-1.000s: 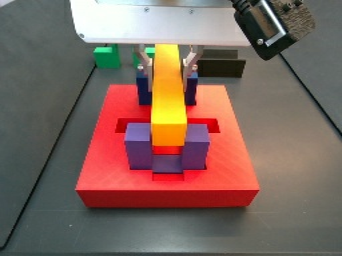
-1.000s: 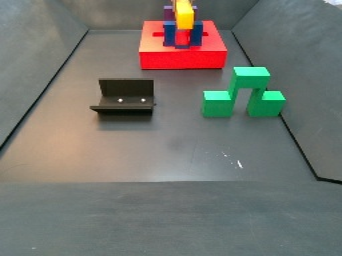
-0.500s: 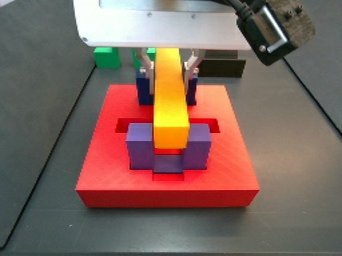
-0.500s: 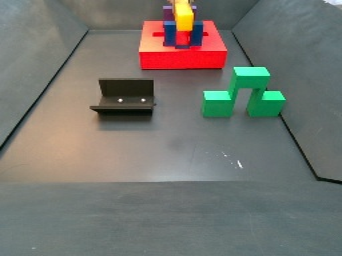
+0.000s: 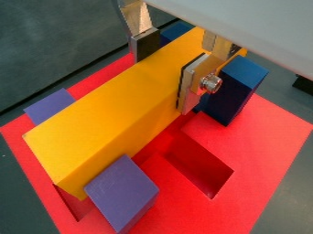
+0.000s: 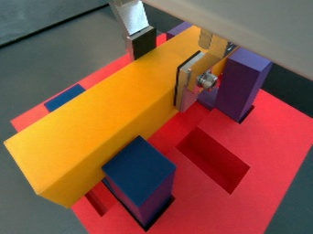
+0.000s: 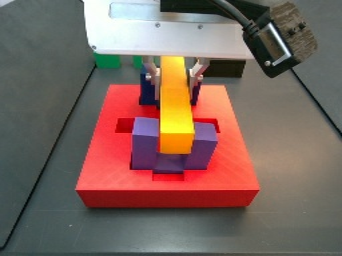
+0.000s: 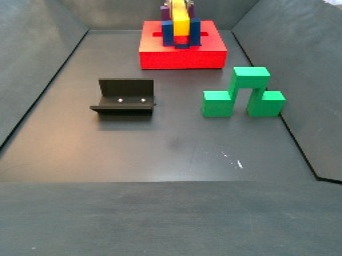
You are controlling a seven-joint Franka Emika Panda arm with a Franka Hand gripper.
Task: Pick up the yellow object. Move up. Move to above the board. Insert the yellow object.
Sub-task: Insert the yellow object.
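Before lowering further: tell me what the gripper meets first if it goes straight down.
The gripper, shut on the yellow object, points down at the board. The bar would likely seat between the posts before the fingers reach the red surface; depth is unclear.

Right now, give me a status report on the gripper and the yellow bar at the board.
Gripper over the board, shut on the yellow object. Bar sits between the purple and blue posts. Nothing in the way; green block and fixture stand apart.

The gripper (image 5: pixel 169 66) above the board (image 5: pixel 263 155) has shiny metal fingers (image 5: pixel 196 80); the yellow object (image 5: pixel 110 123) looks matt.
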